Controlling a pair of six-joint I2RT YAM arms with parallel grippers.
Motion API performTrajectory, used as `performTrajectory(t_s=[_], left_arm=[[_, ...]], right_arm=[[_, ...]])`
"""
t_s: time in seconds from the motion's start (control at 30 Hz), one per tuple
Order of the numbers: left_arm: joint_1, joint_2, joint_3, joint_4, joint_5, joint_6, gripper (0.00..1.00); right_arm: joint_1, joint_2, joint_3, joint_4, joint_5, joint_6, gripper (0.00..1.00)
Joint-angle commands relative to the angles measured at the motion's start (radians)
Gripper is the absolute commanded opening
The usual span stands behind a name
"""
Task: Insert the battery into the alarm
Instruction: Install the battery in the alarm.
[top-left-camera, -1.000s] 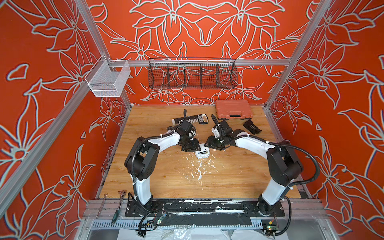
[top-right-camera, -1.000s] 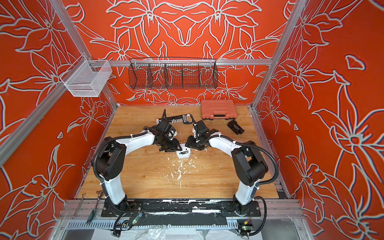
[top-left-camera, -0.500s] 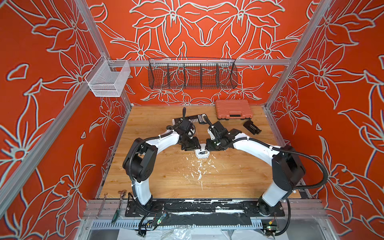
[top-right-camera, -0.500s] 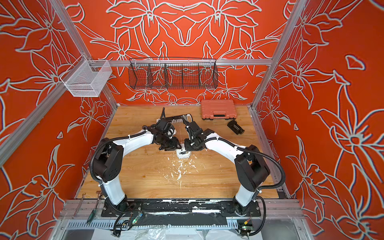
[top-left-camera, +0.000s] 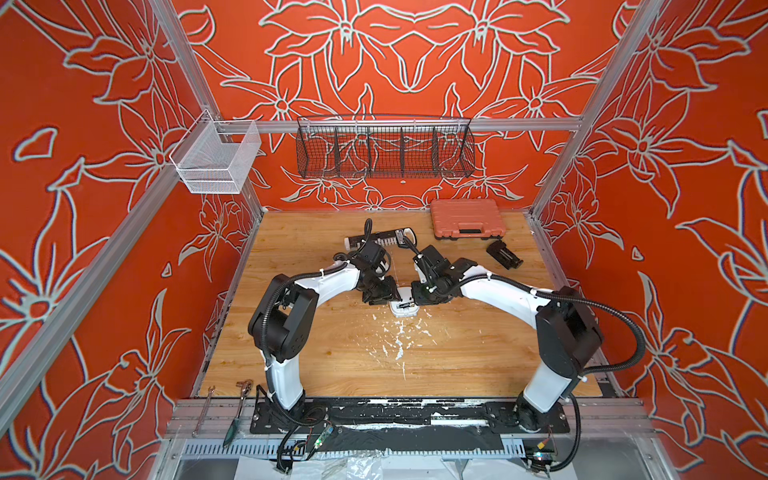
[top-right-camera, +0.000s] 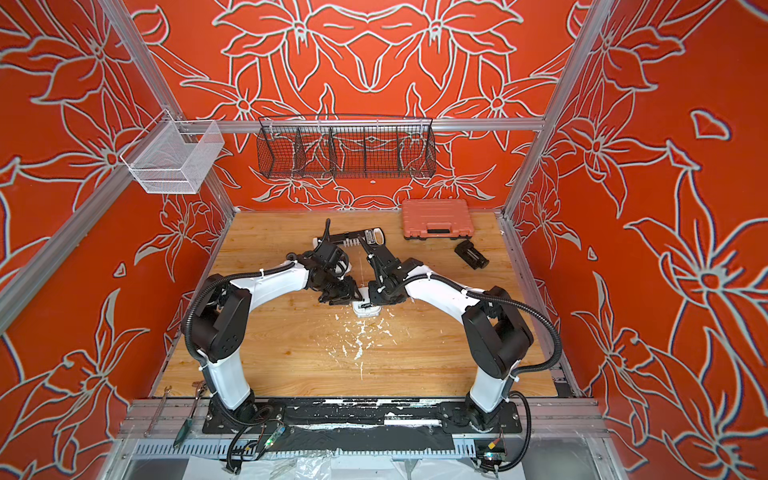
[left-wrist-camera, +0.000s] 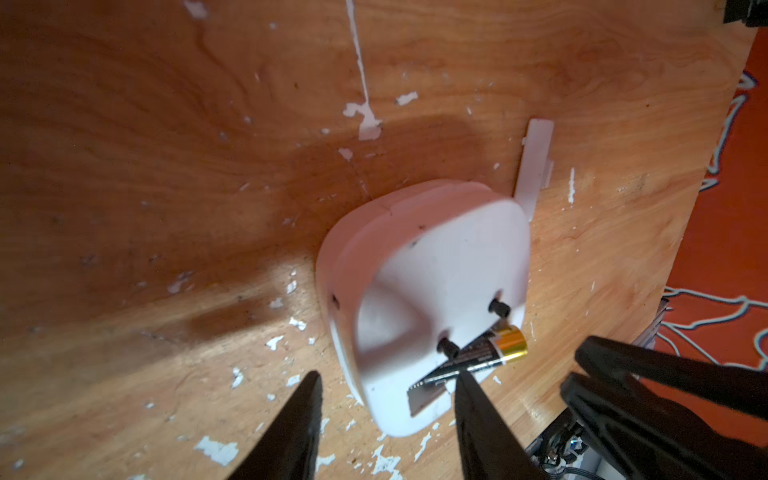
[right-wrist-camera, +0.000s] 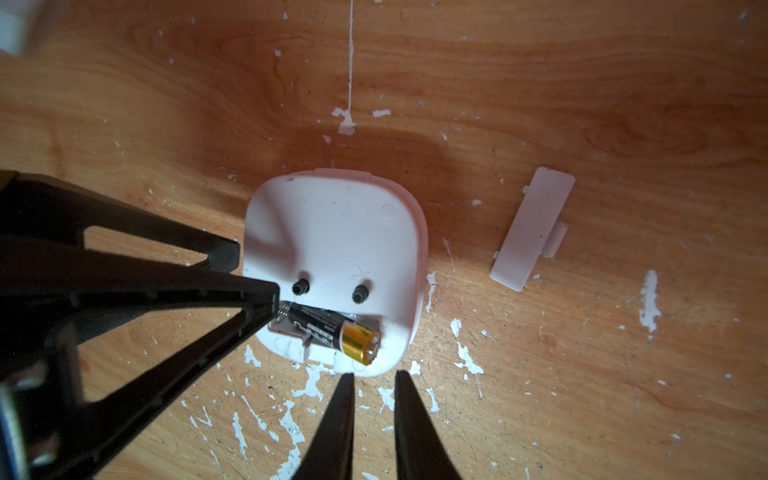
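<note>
Battery (right-wrist-camera: 328, 328) lies along the recess in the back of the alarm (right-wrist-camera: 336, 224), which sits face down on the wooden table (right-wrist-camera: 582, 83) between my two arms. Its long axis runs just beside the two black knobs (right-wrist-camera: 301, 286). The black end points at my left gripper (right-wrist-camera: 253, 270) and the gold end away from it, looking lifted rather than seated. The left jaws stand well apart and hold nothing; one finger (right-wrist-camera: 253, 289) touches the black end. My right gripper (right-wrist-camera: 374, 376) hangs near the gold end, jaws nearly together with nothing between them. The right wrist view shows the loose white cover (right-wrist-camera: 532, 228) whole, while the left wrist view hides part of it behind the alarm. In both top views I cannot tell the battery's ends.
</note>
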Motion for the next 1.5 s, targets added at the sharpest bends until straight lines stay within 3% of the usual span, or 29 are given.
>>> performTrajectory(t_s=[0.0, 0.43, 1.17, 1.47], left_arm=[[-0.004, 0.019, -0.006, -0.005, -0.004, -0.004, 0.50], [-0.003, 0.036, -0.005, -0.016, -0.010, -0.004, 0.47], [0.001, 0.059, 0.008, -0.026, 0.001, -0.004, 0.45], [0.010, 0.078, 0.009, -0.023, 0.022, -0.008, 0.38]], right_arm=[[0.012, 0.023, 0.029, -0.013, 0.014, 0.011, 0.21], [0.021, 0.057, 0.033, 0.006, -0.010, 0.031, 0.21], [0.026, 0.107, 0.037, 0.061, -0.102, 0.072, 0.08], [0.036, 0.152, 0.050, 0.048, -0.123, 0.091, 0.06]])
